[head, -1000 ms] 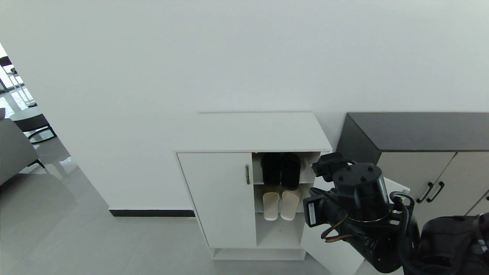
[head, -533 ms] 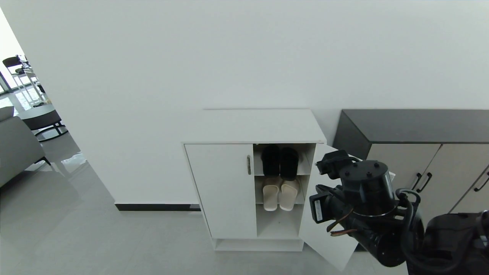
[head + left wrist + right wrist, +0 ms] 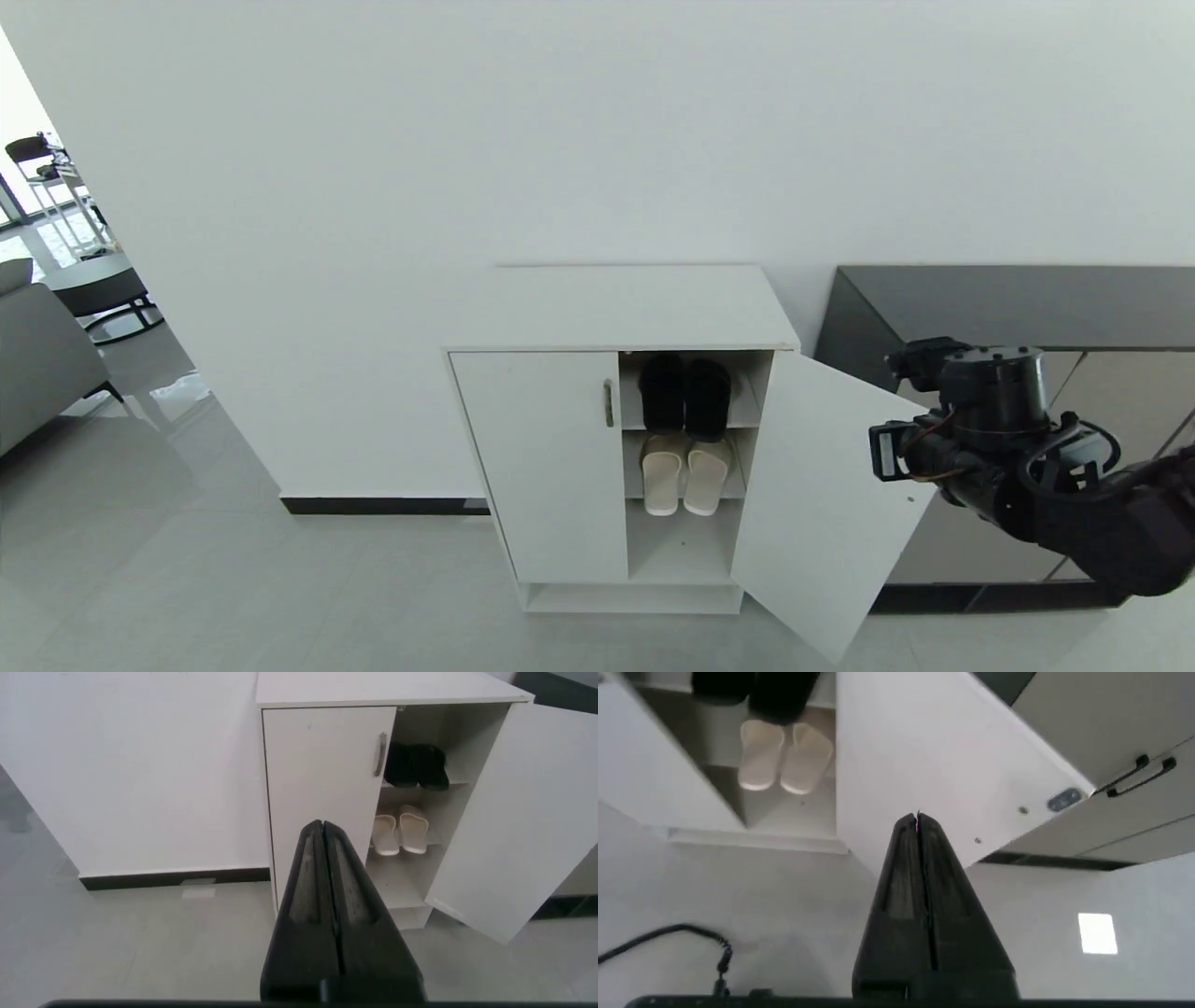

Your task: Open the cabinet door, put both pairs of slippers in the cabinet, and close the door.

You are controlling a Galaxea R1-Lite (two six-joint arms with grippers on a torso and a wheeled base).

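The white cabinet (image 3: 635,308) stands against the wall with its left door (image 3: 537,467) closed and its right door (image 3: 822,495) swung open. Black slippers (image 3: 686,392) lie on the top shelf, cream slippers (image 3: 684,471) on the shelf below. My right gripper (image 3: 910,359) is at the open door's outer edge, shut and holding nothing. In the right wrist view, the right gripper (image 3: 918,821) is shut before the door's inner face (image 3: 934,765), with the cream slippers (image 3: 785,754) beyond. My left gripper (image 3: 322,829) is shut and empty, well back from the cabinet, facing the closed door (image 3: 322,765).
A dark-topped sideboard (image 3: 1008,299) with black handles (image 3: 1142,773) stands right of the cabinet, close behind the open door. A sofa (image 3: 28,355) and a round table (image 3: 89,285) are far left. Grey floor (image 3: 280,579) lies open in front.
My right arm has drawn back to the right, away from the cabinet opening, uncovering the open door. The head camera shifted a little early on. The slippers have not moved.
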